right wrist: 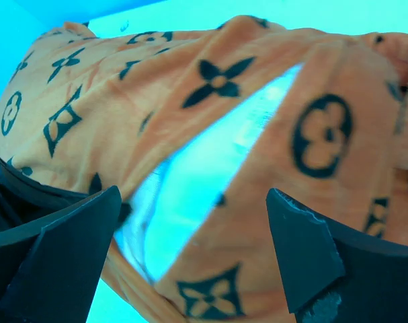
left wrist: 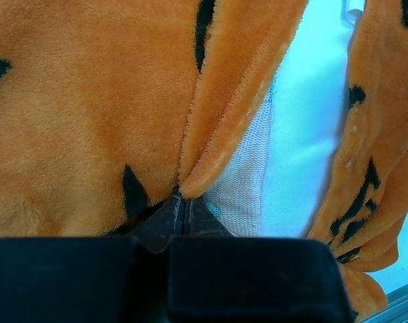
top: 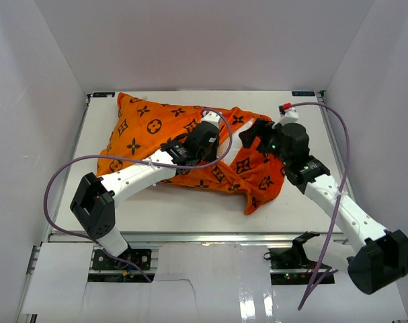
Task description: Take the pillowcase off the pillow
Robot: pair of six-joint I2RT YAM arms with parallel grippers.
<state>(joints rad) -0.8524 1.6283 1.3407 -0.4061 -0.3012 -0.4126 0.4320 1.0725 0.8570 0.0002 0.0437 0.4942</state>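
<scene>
The orange pillowcase [top: 150, 131] lies mid-table and hides nearly all of the white pillow [left wrist: 301, 134]. The left gripper [left wrist: 182, 205] pinches its opening hem. The right gripper [right wrist: 193, 202] hovers, fingers spread, before the gap.

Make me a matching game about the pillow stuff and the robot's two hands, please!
Things:
1. pillowcase
2. pillow
3. left hand
4. right hand

What each is like:
A. open, fingers wide apart
B. orange with black flowers
C. shut, pinching an orange edge
D. plain white, peeking out through a gap

Right pairs: 1-B, 2-D, 3-C, 4-A
</scene>
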